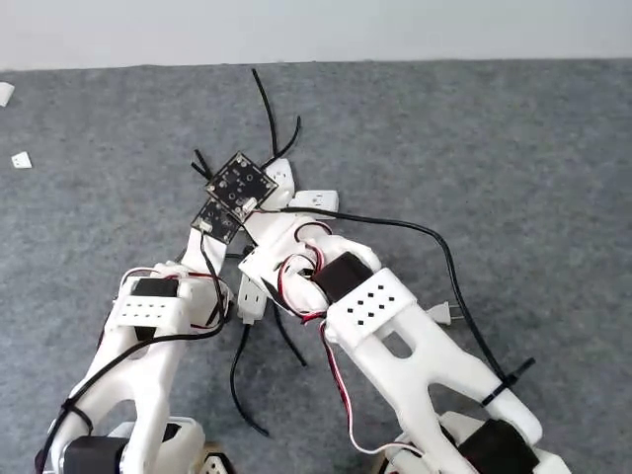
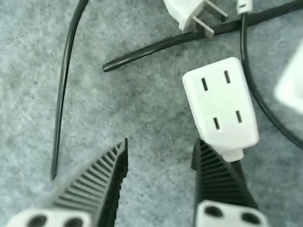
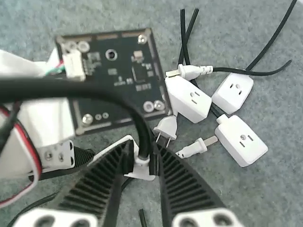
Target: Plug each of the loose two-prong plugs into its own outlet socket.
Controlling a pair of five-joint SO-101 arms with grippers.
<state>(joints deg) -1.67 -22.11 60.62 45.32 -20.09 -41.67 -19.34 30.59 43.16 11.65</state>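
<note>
The left gripper [image 2: 161, 147] hovers, fingers spread wide and empty, a white double socket [image 2: 220, 101] just beside one finger on the bench [image 2: 142, 109]. The right gripper [image 3: 143, 150] pinches what looks like a white plug [image 3: 140, 165] on its cord. Beyond, loose plugs [image 3: 165, 127] lie among single sockets [image 3: 241, 139]; none seems seated, so all plugging remains.

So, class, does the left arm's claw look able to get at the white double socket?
Probably yes: the left claw is open, and the double socket lies uncovered just ahead of it.
</note>
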